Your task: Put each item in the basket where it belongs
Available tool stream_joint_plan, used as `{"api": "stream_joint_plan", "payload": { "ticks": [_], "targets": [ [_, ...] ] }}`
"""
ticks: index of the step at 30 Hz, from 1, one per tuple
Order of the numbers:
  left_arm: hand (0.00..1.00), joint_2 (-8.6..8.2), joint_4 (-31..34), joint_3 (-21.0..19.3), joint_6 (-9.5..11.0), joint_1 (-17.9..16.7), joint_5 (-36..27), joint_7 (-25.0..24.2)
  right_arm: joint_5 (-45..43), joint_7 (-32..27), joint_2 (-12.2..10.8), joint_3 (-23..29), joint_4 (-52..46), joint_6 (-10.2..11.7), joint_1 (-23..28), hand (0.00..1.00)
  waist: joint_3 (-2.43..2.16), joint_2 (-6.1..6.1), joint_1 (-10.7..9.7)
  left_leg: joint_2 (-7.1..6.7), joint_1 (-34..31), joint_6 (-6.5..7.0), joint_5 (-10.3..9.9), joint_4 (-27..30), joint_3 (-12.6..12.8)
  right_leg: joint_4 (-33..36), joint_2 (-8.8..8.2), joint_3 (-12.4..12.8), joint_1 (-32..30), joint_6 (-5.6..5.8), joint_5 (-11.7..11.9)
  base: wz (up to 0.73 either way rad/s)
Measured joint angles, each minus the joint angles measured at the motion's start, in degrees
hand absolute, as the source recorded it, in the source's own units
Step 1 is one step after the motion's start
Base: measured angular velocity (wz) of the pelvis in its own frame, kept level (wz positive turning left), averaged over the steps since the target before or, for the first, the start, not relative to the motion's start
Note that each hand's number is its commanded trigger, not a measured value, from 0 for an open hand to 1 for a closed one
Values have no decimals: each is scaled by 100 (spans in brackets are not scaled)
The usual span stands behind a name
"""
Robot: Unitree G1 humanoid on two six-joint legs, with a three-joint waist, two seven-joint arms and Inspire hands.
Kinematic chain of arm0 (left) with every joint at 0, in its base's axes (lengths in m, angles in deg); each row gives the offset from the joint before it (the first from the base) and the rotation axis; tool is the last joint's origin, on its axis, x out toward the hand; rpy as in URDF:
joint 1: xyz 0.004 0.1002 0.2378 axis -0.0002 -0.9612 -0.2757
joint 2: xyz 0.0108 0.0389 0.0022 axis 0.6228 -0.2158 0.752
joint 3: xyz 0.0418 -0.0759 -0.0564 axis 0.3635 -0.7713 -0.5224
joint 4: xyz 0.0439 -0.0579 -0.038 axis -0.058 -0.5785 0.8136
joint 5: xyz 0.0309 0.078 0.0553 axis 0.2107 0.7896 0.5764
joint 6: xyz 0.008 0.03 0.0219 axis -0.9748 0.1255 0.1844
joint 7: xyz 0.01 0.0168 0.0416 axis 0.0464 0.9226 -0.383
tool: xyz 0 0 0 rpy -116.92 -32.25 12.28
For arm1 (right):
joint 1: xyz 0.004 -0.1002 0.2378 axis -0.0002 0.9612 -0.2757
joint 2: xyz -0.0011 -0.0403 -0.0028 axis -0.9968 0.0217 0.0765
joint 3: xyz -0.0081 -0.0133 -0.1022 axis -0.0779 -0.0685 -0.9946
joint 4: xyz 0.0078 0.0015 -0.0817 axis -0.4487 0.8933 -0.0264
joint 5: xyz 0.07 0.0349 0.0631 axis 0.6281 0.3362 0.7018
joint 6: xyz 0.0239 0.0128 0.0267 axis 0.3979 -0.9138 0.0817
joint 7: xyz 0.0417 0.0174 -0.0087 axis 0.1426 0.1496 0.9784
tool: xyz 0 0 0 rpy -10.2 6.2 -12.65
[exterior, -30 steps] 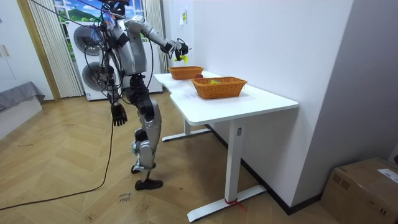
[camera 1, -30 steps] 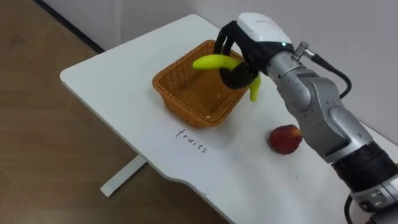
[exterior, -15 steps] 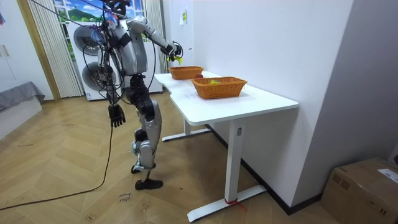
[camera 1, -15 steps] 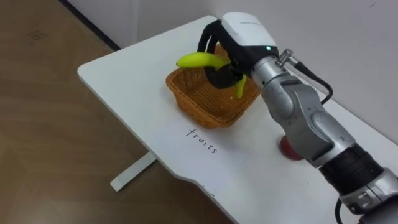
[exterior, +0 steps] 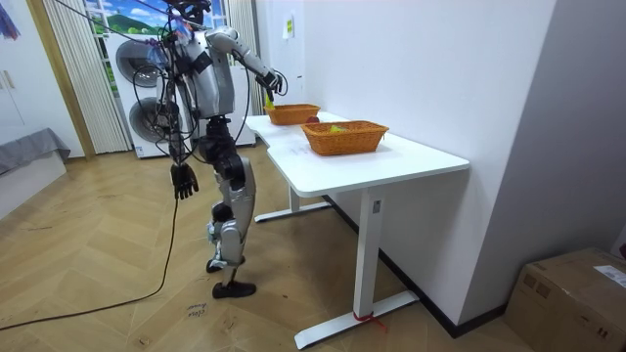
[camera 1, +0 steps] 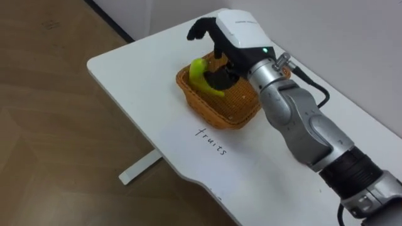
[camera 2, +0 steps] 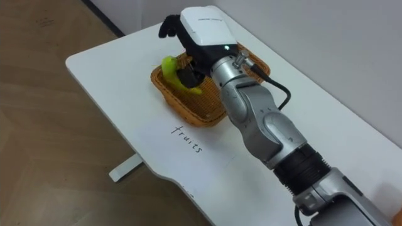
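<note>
1. Left robot hand (exterior: 181,180): it hung at the robot's side, well apart from the tabletop (camera 1: 141,66). Its fingers were loose and held nothing.
2. Robot position: the robot stood at the far end of the tabletop with its right arm reached out over it.
3. Banana (camera 1: 202,75): it lay inside the far basket (camera 1: 217,117), at the left side. Its upper end leaned on the left rim and its lower end rested on the weave.
4. Label (camera 1: 210,140): a handwritten word on the tabletop, just in front of the far basket, marked that basket for fruit.
5. Right robot hand (camera 1: 235,31): it was positioned above the far basket, over the banana. The fingers reached out above the banana and clear of it. The thumb sat close beside the banana, and contact could not be confirmed. Judgement: the grip was being released and the hand was opening.
6. Red item (exterior: 313,121): it sat on the tabletop between the two baskets. It was probably a fruit and was not yet sorted.
7. Near basket (exterior: 344,139): it held yellowish contents too small to identify.
8. Progress, as a judgement: placing the banana was complete or nearly so. Outstanding work was to lift the right robot hand clear and move the red item into the far basket. Whether any office supplies were unsorted could not be determined.
</note>
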Motion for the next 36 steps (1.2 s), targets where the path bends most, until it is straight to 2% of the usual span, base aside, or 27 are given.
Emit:
{"api": "stream_joint_plan", "payload": {
  "ticks": [9,20,30,36],
  "targets": [
    [0,-4,0,-10,-21,2,111,-17,0,-13,2,0,48,-10,1,0,-9,5,6,-3,-53,-3,-1,17,32,-6,0,1,-24,0,0,-1],
    [0,-5,2,-45,-62,-29,246,-14,3,39,4,3,69,-4,1,0,-61,128,-2,2,-58,-4,-1,70,95,-4,-3,5,-17,-1,1,-2],
    [0,-6,34,-43,-62,-26,244,-13,3,43,6,5,79,-4,1,0,-62,128,-49,0,-58,-4,-1,75,104,-4,-2,22,-18,-2,2,0],
    [0,-24,79,-41,-60,-43,245,31,3,60,46,14,76,15,1,0,-63,126,-154,2,-51,-4,0,73,145,-3,0,94,-25,-2,1,-3]
  ]
}}
